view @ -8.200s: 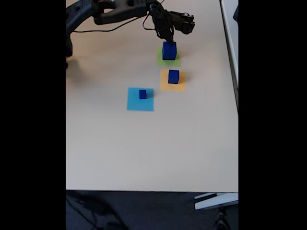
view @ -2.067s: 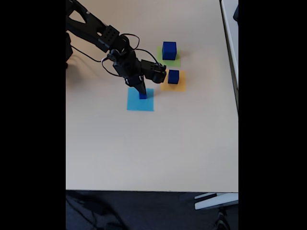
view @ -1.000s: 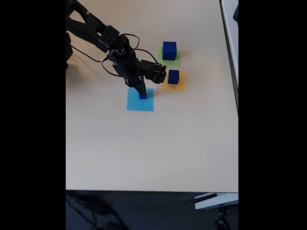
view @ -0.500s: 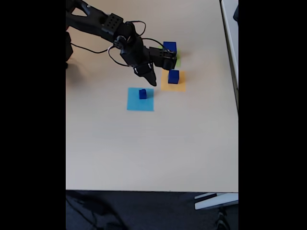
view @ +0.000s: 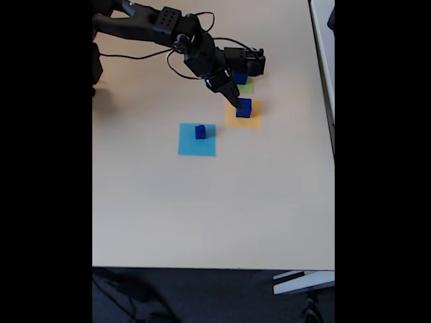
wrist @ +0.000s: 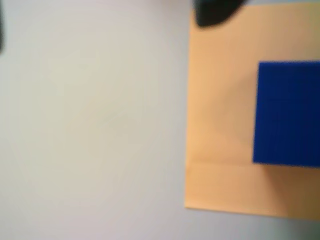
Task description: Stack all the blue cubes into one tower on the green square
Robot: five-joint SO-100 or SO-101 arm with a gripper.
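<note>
- Spanning the fixed view, pale beige bench (view: 202, 208), carrying three coloured paper squares.
- Reaching in from upper left of the fixed view, black arm (view: 155, 25), cables looped beside it.
- Lying flat left of centre, light blue square (view: 197, 140), smallest of the blue cubes (view: 200, 132) resting on it, well apart from the arm.
- Lying right of the light blue one, orange square (view: 242, 118), bearing the medium blue cube (view: 244, 108); seen close in the wrist view as orange paper (wrist: 220, 125) with the cube (wrist: 287, 112) cut off at the right edge.
- Lying just beyond the orange one, green square (view: 247, 85), largely hidden behind the arm; largest blue cube (view: 240, 78) standing on it, partly covered.
- Pointing down at the medium cube's upper left edge, gripper (view: 236, 101); jaws part open, nothing seen held.
- Showing at the wrist view's top edge, a dark blurred fingertip (wrist: 215, 12).
</note>
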